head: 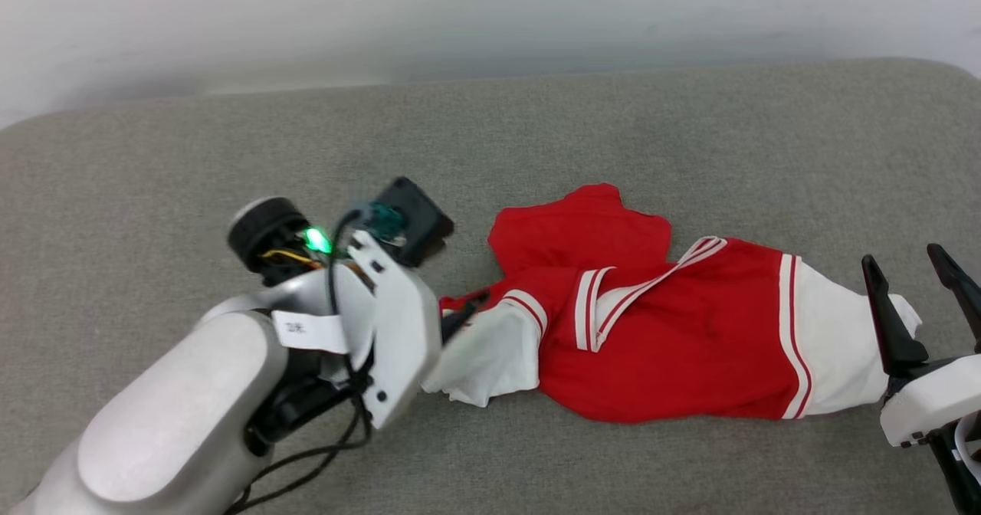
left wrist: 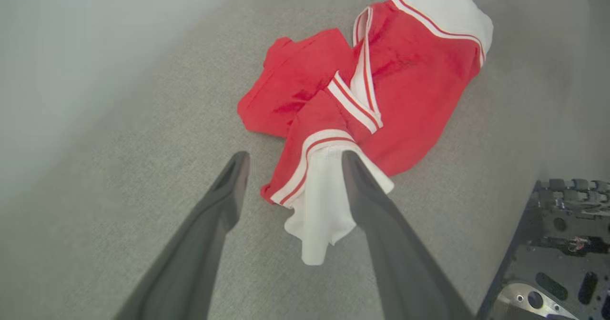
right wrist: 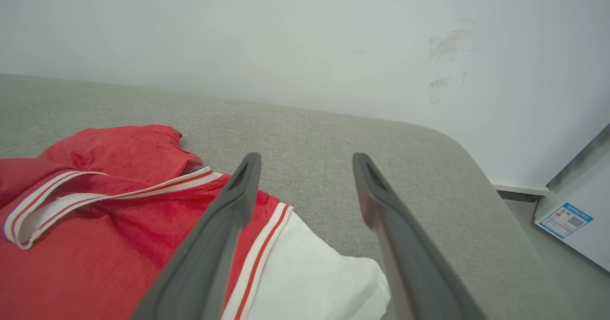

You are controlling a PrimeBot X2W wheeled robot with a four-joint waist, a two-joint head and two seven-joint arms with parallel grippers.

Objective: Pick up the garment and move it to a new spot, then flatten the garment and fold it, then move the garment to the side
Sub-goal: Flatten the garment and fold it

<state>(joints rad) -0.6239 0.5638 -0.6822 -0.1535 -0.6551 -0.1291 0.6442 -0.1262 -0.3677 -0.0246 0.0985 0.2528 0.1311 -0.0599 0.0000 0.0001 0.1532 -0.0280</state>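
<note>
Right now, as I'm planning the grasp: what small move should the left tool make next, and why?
Probably lower the left tool and shut it: its open fingers straddle the white sleeve of the garment, which lies on the grey cushion, ungripped.

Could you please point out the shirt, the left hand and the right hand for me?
shirt (head: pixel 690 346), head view, on its red body.
left hand (left wrist: pixel 294 154), left wrist view, midway between its fingertips.
right hand (right wrist: pixel 307 155), right wrist view, midway between its fingertips.
</note>
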